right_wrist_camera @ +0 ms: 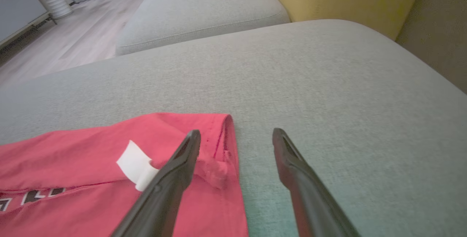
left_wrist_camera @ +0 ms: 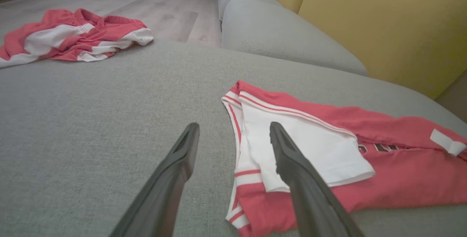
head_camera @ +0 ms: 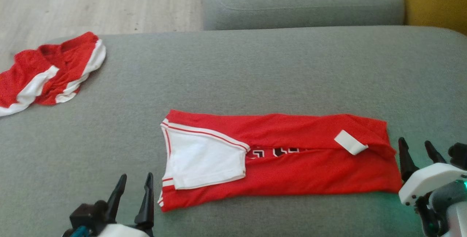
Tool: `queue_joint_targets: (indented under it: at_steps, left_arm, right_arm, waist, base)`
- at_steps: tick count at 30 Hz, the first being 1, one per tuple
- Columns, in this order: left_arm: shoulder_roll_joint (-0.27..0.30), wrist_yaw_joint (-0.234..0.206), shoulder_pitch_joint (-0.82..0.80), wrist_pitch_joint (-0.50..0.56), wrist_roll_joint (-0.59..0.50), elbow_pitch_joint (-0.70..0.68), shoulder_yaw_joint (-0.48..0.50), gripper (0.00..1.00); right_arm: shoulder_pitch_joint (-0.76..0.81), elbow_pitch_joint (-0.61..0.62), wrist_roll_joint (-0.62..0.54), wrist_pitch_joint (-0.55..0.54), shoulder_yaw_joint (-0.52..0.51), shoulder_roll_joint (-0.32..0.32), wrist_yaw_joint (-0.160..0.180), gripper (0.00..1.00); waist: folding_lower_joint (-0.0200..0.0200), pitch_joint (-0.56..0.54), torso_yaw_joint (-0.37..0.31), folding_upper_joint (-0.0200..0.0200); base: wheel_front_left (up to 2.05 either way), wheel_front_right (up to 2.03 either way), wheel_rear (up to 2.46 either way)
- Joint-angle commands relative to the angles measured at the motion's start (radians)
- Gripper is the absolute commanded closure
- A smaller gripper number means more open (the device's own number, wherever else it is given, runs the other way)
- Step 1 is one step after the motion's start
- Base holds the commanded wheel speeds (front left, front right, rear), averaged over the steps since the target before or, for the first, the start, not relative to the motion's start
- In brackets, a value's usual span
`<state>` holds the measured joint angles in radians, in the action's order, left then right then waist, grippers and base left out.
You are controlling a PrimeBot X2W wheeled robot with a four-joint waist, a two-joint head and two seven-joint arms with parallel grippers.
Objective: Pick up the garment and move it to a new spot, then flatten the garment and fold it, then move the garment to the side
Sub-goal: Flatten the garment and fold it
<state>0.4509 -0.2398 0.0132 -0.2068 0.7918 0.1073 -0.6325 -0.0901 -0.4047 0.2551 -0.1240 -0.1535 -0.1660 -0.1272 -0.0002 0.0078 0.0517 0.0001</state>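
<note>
The left gripper (head_camera: 136, 175) is nearest, low at the front edge of the seat. Its two dark fingers are spread wide with bare cushion between them and nothing gripped. The right gripper (head_camera: 414, 141) is likewise spread wide and empty, its fingers pointing away over the seat.

Both grippers hover over the broad grey seat cushion (head_camera: 255, 65). Beyond their fingertips lie a second grey cushion (head_camera: 303, 0) and a yellow backrest (head_camera: 434, 0), with pale wooden floor (head_camera: 91, 0) off to the left.

The red garment (head_camera: 292, 171) lies flat on the seat between the two grippers, folded into a long band. One short end is just beside the left gripper's inner finger. The other short end is just beside the right gripper's inner finger, which in the right wrist view crosses over the red hem. Whether either finger touches the cloth cannot be told.

Well ahead and to the outer side of the left gripper, a crumpled red-and-white garment (head_camera: 47, 73) sits at the seat's far corner.

A white panel (head_camera: 204, 160) with red stripes covers the folded garment's end nearest the left gripper. A small white tag (head_camera: 351, 142) lies near the right gripper's end.
</note>
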Motion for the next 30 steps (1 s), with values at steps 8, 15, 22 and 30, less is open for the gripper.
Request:
queue_joint_targets:
  at_steps: [8, 15, 22, 30]
  left_arm:
    - [-0.001, -0.052, -0.022, -0.025, -0.013, -0.067, 0.075, 0.00]
    - [0.005, -0.078, -0.014, -0.031, -0.016, -0.092, 0.097, 0.00]
    - [0.011, -0.085, -0.003, -0.035, -0.012, -0.103, 0.111, 0.00]
    - [0.016, -0.092, 0.005, -0.039, -0.011, -0.114, 0.123, 0.00]
  right_arm:
    - [-0.075, -0.065, -0.073, -0.025, -0.040, 0.014, -0.003, 0.00]
    - [-0.142, -0.247, -0.129, -0.001, -0.107, 0.013, -0.003, 0.00]
    - [-0.165, -0.386, -0.135, -0.004, -0.115, 0.030, -0.003, 0.00]
    - [-0.191, -0.444, -0.135, 0.059, -0.084, 0.048, -0.003, 1.00]
  waist:
    - [0.0002, 0.010, 0.075, -0.0001]
    - [0.0002, 0.032, 0.127, -0.0001]
    - [0.0002, 0.035, 0.142, -0.0001]
    - [0.0002, 0.022, 0.111, -0.0001]
  base:
    - [0.00, 0.00, 0.00]
    - [0.00, 0.00, 0.00]
    - [0.00, 0.00, 0.00]
    - [0.00, 0.00, 0.00]
